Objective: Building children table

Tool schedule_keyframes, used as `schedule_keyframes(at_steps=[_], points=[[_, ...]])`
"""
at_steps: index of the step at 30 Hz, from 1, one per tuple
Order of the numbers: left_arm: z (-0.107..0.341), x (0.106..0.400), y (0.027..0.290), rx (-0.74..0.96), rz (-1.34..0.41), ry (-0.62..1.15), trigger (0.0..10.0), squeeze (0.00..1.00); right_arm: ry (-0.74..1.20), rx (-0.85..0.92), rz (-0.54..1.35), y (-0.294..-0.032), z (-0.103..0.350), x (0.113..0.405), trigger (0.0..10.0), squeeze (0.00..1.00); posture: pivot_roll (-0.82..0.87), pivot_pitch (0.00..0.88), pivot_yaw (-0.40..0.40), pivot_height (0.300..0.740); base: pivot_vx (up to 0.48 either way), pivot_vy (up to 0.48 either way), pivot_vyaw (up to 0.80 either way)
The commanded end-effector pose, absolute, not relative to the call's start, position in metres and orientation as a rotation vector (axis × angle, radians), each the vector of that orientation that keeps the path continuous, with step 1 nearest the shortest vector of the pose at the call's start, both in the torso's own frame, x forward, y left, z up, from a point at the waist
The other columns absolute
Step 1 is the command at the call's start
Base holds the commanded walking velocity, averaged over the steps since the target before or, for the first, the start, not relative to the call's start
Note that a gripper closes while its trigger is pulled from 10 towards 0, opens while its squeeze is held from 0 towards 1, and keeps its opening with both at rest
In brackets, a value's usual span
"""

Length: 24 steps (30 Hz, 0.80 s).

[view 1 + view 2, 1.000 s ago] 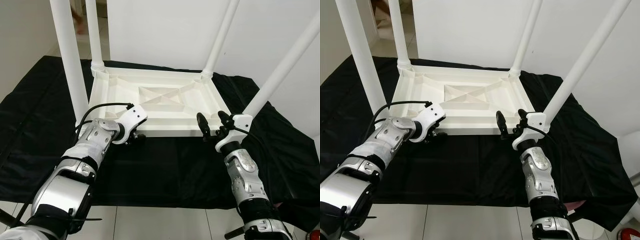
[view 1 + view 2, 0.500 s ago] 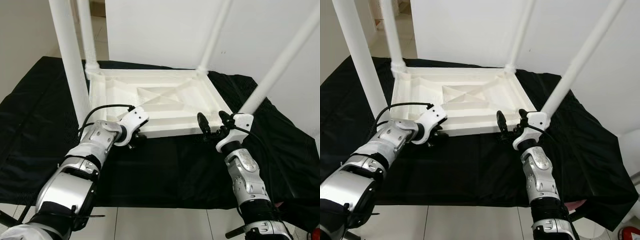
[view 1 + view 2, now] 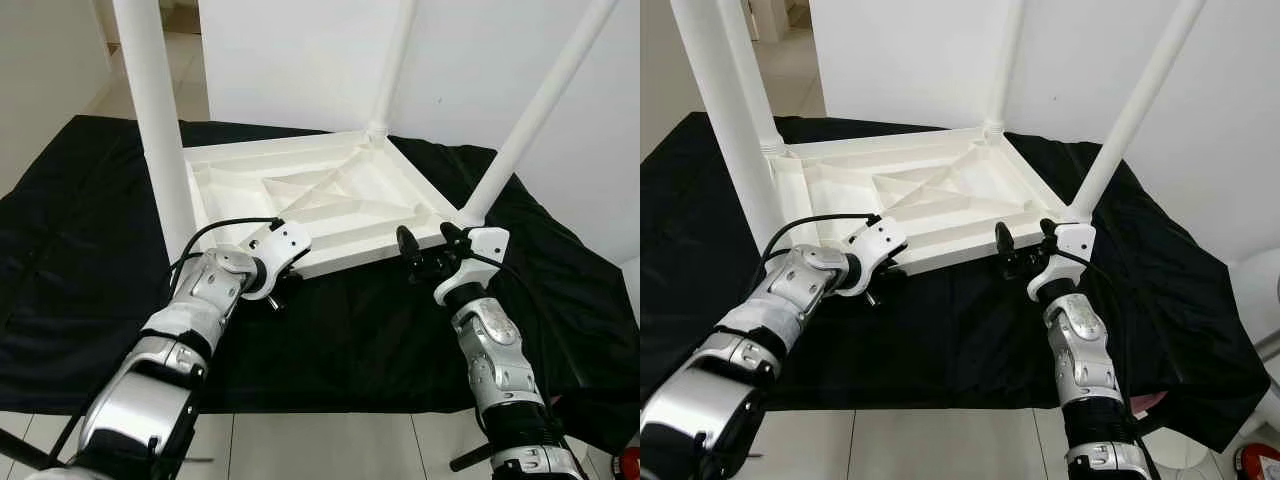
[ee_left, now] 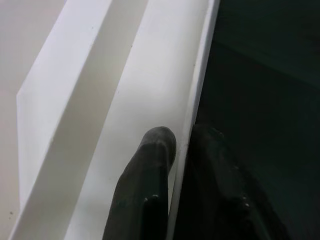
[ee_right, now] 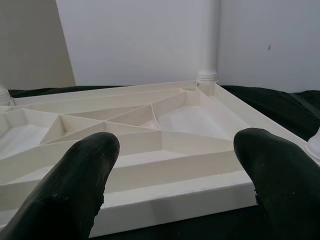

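Observation:
A white children table [image 3: 340, 255] lies upside down on a black cloth [image 3: 340, 330], its ribbed underside facing up. Its white legs stand up from the corners: the near left leg [image 3: 165, 130], the near right leg [image 3: 530, 120] and a far leg [image 3: 393, 60]. My left gripper [image 3: 283, 287] is shut on the table's near rim; in the left wrist view one finger [image 4: 150, 165] lies on the white rim and the other [image 4: 215, 170] on the dark outer side. My right gripper [image 3: 426, 245] stands open just before the near right corner, its fingers [image 5: 85, 170] apart.
The black cloth covers the work table under the children table and ends above pale tiles [image 3: 300, 440] near my feet. A white wall [image 3: 300, 60] stands behind the table. A doorway with tiled floor [image 3: 190, 30] opens at the back left.
The table has turned on the cloth, so its near edge now slants, lower at the left. My left gripper stayed on the rim and came with it. The view shifted slightly.

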<state>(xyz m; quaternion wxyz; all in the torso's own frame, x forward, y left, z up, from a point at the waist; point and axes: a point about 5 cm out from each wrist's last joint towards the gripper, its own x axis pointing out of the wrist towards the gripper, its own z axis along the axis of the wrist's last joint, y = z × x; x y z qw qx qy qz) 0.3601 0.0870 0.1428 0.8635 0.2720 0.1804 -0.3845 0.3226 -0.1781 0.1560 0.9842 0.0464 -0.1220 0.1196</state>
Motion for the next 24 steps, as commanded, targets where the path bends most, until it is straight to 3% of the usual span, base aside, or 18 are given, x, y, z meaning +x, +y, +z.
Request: schedule_keyframes(at_steps=[1,11,16,17,24], points=[[0.166,0.361,0.088,0.591,-0.644,0.219,0.0,0.00,-0.220,0.087,0.237,-0.180,0.153,0.323,10.0,0.00,-0.01,0.000,-0.071,0.740,0.000,0.000,0.00],[0.164,0.320,0.079,0.615,-0.939,0.112,0.0,0.00,-0.210,0.083,0.255,-0.175,0.153,0.326,10.0,0.00,0.01,0.000,-0.096,0.740,0.000,0.000,0.00],[0.166,0.311,0.082,0.617,-0.994,0.088,0.0,0.00,-0.206,0.082,0.266,-0.172,0.153,0.328,10.0,0.00,0.02,0.000,-0.102,0.740,0.000,0.000,0.00],[0.168,0.306,0.082,0.649,-1.022,0.062,10.0,0.00,-0.205,0.080,0.272,-0.171,0.153,0.329,10.0,0.00,0.02,0.000,-0.105,0.740,0.000,0.000,0.00],[0.175,0.301,0.081,0.632,-1.022,0.027,10.0,0.00,-0.201,0.075,0.276,-0.171,0.153,0.329,10.0,0.00,0.02,0.000,-0.107,0.740,0.000,0.000,0.00]])
